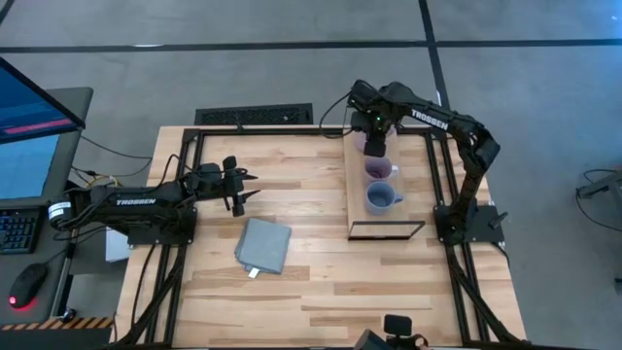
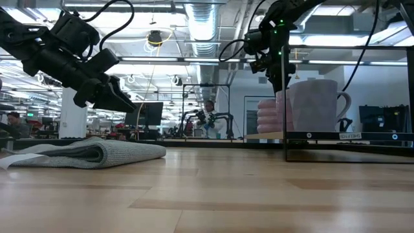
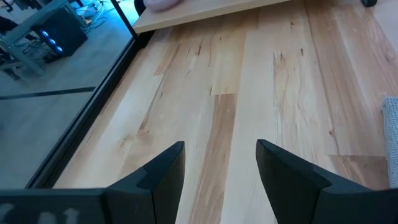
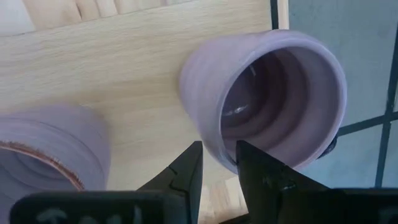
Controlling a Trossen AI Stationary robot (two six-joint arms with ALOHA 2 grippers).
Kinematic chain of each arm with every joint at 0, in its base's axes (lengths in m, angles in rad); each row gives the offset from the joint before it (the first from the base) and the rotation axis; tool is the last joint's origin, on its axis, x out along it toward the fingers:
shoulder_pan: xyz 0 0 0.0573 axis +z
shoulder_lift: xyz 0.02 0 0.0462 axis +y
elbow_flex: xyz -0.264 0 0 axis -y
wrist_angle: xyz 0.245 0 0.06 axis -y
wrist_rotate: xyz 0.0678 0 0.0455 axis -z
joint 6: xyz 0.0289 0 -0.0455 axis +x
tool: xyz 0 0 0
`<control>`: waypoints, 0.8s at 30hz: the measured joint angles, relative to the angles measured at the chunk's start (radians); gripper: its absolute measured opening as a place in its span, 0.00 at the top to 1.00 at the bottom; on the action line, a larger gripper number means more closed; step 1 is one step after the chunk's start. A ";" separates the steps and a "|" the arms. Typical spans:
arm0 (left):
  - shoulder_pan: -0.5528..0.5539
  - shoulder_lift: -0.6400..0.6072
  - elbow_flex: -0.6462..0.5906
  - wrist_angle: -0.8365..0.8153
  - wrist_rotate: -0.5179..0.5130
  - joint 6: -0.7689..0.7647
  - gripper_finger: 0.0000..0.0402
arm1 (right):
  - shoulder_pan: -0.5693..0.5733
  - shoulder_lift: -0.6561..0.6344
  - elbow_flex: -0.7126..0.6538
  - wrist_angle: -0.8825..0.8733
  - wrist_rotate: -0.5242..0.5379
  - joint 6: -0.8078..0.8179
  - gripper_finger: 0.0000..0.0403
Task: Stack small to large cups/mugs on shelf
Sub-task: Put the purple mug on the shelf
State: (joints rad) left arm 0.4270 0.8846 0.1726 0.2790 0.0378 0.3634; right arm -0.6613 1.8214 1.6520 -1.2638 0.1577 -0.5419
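Note:
Three mugs are on the pale wood shelf [image 1: 398, 209] at the table's right. The blue-grey mug [image 1: 382, 197] stands nearest the front and a lavender mug [image 1: 379, 170] stands behind it. A second lavender mug [image 4: 267, 93] is at the shelf's far end, under my right gripper [image 1: 374, 141], which is not yet shut on it. My left gripper [image 1: 243, 190] is open and empty, above the table's left half, clear of the wood [image 3: 221, 162]. My right gripper straddles the far lavender mug's wall at the rim [image 4: 214, 146], one finger inside the mug and one outside. The fingers come from above, pointing down. The mug is upright over the shelf's far end; I cannot tell whether its base rests on the board.
A folded grey cloth [image 1: 262, 245] lies on the table in front of the left gripper. The shelf's black wire frame [image 1: 387, 230] stands at its near end. The other lavender mug [image 4: 50, 149] is close beside the far one.

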 joint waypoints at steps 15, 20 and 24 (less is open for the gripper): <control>0.000 0.000 0.000 0.003 0.000 -0.001 0.53 | 0.013 0.000 0.001 -0.072 0.000 0.019 0.90; 0.000 0.000 0.000 0.003 0.000 -0.001 0.53 | 0.013 -0.002 0.001 -0.067 0.001 0.013 0.94; 0.000 0.000 0.000 0.003 0.000 -0.001 0.53 | 0.013 -0.002 0.001 -0.066 0.003 0.012 0.96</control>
State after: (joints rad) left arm 0.4270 0.8848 0.1726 0.2821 0.0376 0.3622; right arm -0.6483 1.8191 1.6531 -1.3296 0.1607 -0.5299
